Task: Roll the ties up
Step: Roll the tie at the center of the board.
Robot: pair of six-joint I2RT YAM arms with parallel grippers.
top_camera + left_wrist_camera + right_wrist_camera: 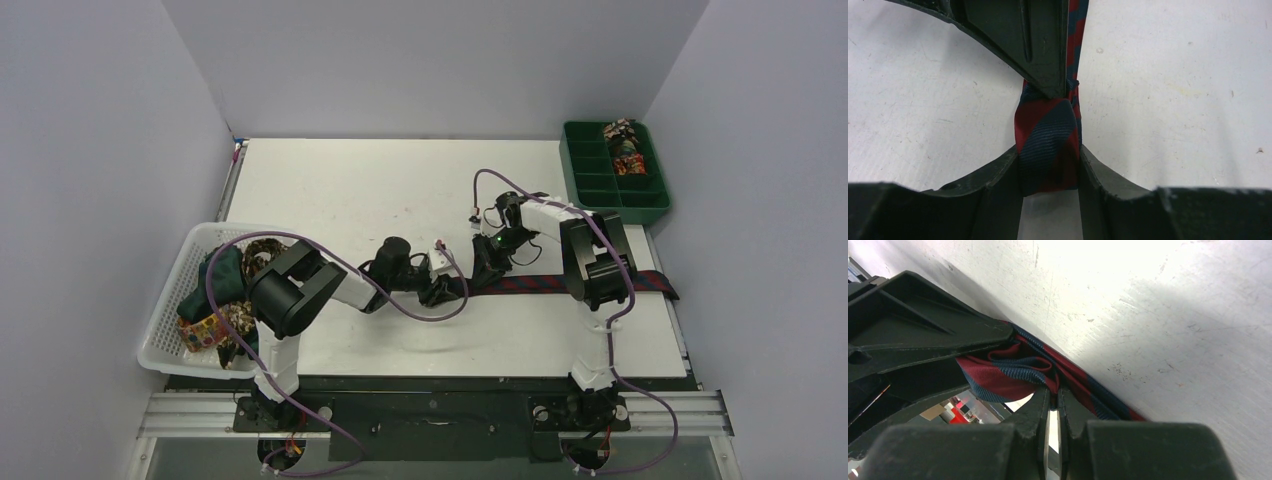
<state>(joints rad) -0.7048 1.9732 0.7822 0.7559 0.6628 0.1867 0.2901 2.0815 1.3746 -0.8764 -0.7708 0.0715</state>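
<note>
A navy tie with red diagonal stripes (560,283) lies flat across the table toward the right edge. Its left end is folded into a small roll (1045,130). My left gripper (1049,150) is shut on that roll, one finger pressed against each side. My right gripper (1054,391) (923,335) comes in from the far side and is shut on a fold of the same tie (998,377), right beside the left fingers. In the top view the two grippers (437,291) (487,270) meet at the tie's left end.
A white mesh basket (165,330) at the left holds several loose ties (230,290). A green compartment tray (590,190) at the back right has rolled ties (625,150) in its far right cells. White walls enclose the table.
</note>
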